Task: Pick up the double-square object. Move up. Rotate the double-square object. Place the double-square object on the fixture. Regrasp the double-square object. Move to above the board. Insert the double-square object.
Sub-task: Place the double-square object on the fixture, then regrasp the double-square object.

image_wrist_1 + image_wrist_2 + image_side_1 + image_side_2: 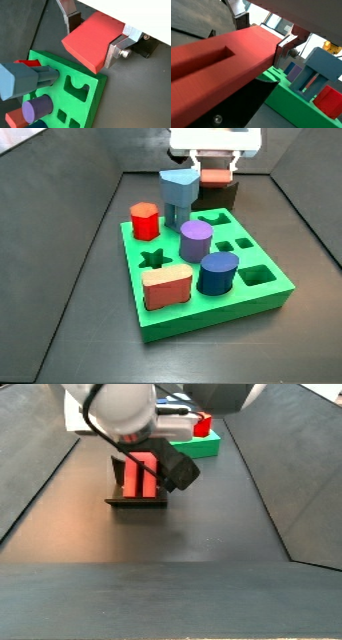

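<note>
tool (93, 37) sits at the dark notched fixture block (136, 501), silver finger plates clamped on the long red double-square prism (140, 474), which lies in the notch beyond the thick green board with shaped holes (261, 278). risk: an off-centre regrasp tilts the prism, and its stepped profile then jams at the hole mouth.

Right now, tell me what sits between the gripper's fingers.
In both wrist views the double-square object fills the gap between the gripper's silver fingers, behind the board.
</note>
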You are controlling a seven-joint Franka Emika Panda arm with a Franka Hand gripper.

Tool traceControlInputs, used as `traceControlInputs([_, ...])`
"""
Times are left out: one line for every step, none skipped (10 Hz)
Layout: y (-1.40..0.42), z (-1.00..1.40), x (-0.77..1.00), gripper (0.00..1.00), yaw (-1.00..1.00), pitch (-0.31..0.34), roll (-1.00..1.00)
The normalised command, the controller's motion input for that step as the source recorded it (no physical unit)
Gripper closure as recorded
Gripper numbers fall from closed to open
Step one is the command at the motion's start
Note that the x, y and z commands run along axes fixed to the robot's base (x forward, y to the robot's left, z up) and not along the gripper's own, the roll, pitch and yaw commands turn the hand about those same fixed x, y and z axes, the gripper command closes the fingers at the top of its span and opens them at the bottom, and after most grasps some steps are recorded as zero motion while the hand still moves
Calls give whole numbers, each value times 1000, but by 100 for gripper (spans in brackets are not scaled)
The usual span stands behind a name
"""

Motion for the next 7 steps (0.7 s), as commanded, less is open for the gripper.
traceControlInputs([0,0,0,0,0,0,0])
traceControlInputs([0,1000,0,0,-15,12,7])
traceControlInputs([2,1000,-3,0,-12,14,14])
traceControlInputs([4,1000,-16,0,-5,22,26])
traceControlInputs([2,1000,-24,0,-5,23,37])
traceControlInputs([4,1000,-29,0,-6,33,44])
traceControlInputs([5,875,-30,0,-5,40,44])
